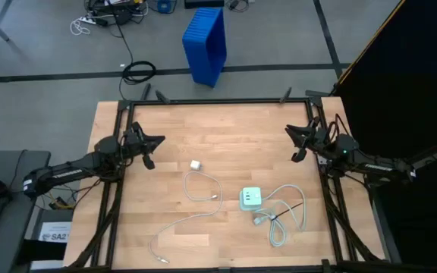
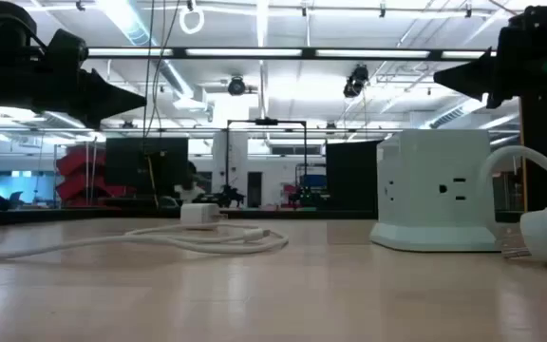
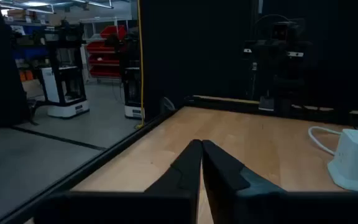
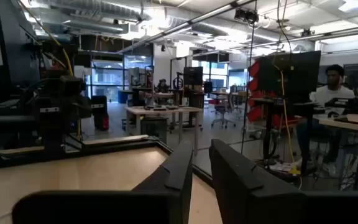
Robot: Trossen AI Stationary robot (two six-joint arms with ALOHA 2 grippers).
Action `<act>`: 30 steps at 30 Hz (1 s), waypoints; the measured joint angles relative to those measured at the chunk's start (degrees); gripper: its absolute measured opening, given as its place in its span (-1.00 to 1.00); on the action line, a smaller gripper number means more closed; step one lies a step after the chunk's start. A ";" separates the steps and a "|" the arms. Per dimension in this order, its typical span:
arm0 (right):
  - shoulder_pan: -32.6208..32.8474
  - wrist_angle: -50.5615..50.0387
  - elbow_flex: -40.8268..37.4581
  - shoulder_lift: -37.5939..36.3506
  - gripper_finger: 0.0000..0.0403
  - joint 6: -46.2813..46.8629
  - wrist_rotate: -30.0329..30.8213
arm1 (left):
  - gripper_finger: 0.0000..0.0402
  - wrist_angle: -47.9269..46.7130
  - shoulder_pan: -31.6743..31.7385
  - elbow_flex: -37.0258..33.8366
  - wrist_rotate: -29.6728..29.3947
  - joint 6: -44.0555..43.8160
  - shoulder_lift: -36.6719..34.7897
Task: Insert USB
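Above the far corners of the table, both my arms wait; nothing is picked up yet.

My left gripper (image 1: 152, 149) hangs over the left side with its fingers (image 3: 188, 167) pressed together, and my right gripper (image 1: 295, 144) hangs over the right side with its fingers (image 4: 178, 169) slightly apart, both empty. Between them, well apart from either, the USB (image 1: 196, 199) lies loose on the wood, looping from a small white block (image 1: 196, 164) past the charger block (image 1: 249, 199) and trailing toward the near edge. I judge the reach has not begun; next I must open, come down on the plug end, and line it up with a port.
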 joint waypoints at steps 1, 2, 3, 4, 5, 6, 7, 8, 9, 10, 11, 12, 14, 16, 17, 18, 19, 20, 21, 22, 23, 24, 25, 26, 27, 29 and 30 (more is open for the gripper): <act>-0.01 -0.02 0.01 0.00 -0.80 -0.01 -0.02 | -1.00 0.00 -0.02 -0.01 0.00 0.01 0.02; -0.02 0.00 0.00 0.00 -0.80 0.00 -0.02 | -1.00 0.00 -0.01 0.00 0.00 0.00 0.01; 0.00 -0.02 0.01 0.00 -0.80 0.00 -0.02 | -1.00 0.00 -0.02 -0.01 0.00 0.00 0.01; 0.00 0.00 0.01 0.00 -0.80 -0.01 -0.02 | -1.00 0.00 -0.02 0.00 0.00 0.01 0.00; -0.02 0.00 0.02 0.00 -0.80 0.00 0.00 | -1.00 0.00 -0.01 -0.01 0.00 0.01 0.01; 0.00 -0.02 0.00 0.00 -0.81 -0.02 -0.02 | -1.00 0.00 -0.02 -0.01 0.00 -0.01 0.00; 0.00 -0.02 0.02 0.00 -0.82 -0.02 -0.02 | -1.00 0.00 -0.02 0.01 0.00 0.01 0.00; 0.00 -0.01 0.01 0.00 -0.83 0.00 -0.02 | -1.00 0.00 0.00 -0.01 0.00 -0.01 0.02; -0.02 -0.02 0.00 0.00 -0.83 -0.02 -0.02 | -1.00 0.00 -0.01 0.00 0.00 0.00 0.00; -0.02 0.00 0.00 0.00 -0.84 -0.01 -0.01 | -1.00 0.00 0.00 -0.01 0.00 -0.01 0.02; -0.01 0.00 0.01 0.00 -0.85 -0.02 -0.02 | -1.00 0.00 -0.02 -0.01 0.00 0.00 0.00; -0.02 -0.01 0.01 0.00 -0.86 0.00 -0.02 | -1.00 0.00 -0.01 0.00 0.00 0.01 0.00; 0.00 -0.01 0.00 0.00 -0.87 -0.02 -0.02 | -1.00 0.00 0.00 0.00 0.00 0.01 0.01; -0.02 -0.02 0.00 0.00 -0.88 0.00 -0.02 | -1.00 0.00 -0.02 -0.01 0.00 0.01 0.02; 0.00 -0.02 0.02 0.00 -0.88 -0.02 -0.02 | -1.00 0.00 0.00 0.01 0.00 -0.01 0.02; -0.01 -0.01 0.01 0.00 -0.88 -0.01 -0.02 | -1.00 0.00 -0.02 0.00 0.00 0.01 0.01; 0.00 -0.01 0.01 0.00 -0.88 -0.01 0.00 | -1.00 0.00 0.00 0.01 0.00 0.00 0.00; -0.02 0.00 0.02 0.00 -0.88 -0.02 -0.02 | -1.00 0.00 -0.01 0.00 0.00 0.01 0.01; -0.02 -0.02 0.00 0.00 -0.88 -0.02 0.00 | -1.00 0.00 -0.01 -0.01 0.00 0.00 0.02; 0.00 -0.02 0.01 0.00 -0.87 -0.01 -0.01 | -1.00 0.00 0.00 0.00 0.00 0.00 0.01; 0.00 -0.02 0.00 0.00 -0.86 0.00 -0.02 | -1.00 0.00 0.00 -0.01 0.00 0.00 0.00; 0.00 0.00 0.00 0.00 -0.85 -0.02 -0.02 | -1.00 0.00 -0.01 0.00 0.00 0.01 0.02; -0.01 -0.01 0.01 0.00 -0.84 -0.02 -0.01 | -1.00 0.00 -0.02 -0.01 0.00 0.01 0.00; -0.01 -0.01 0.01 0.00 -0.83 -0.01 -0.01 | -1.00 0.00 0.00 -0.01 0.00 -0.01 0.02; -0.02 -0.01 0.00 0.00 -0.82 -0.01 -0.01 | -1.00 0.00 -0.01 -0.01 0.00 0.01 0.01; -0.01 -0.01 0.01 0.00 -0.81 0.00 -0.02 | -1.00 0.00 -0.02 -0.01 0.00 -0.01 0.02; 0.00 0.00 0.00 0.00 -0.80 0.00 0.00 | -1.00 0.01 -0.01 -0.01 0.00 -0.01 0.01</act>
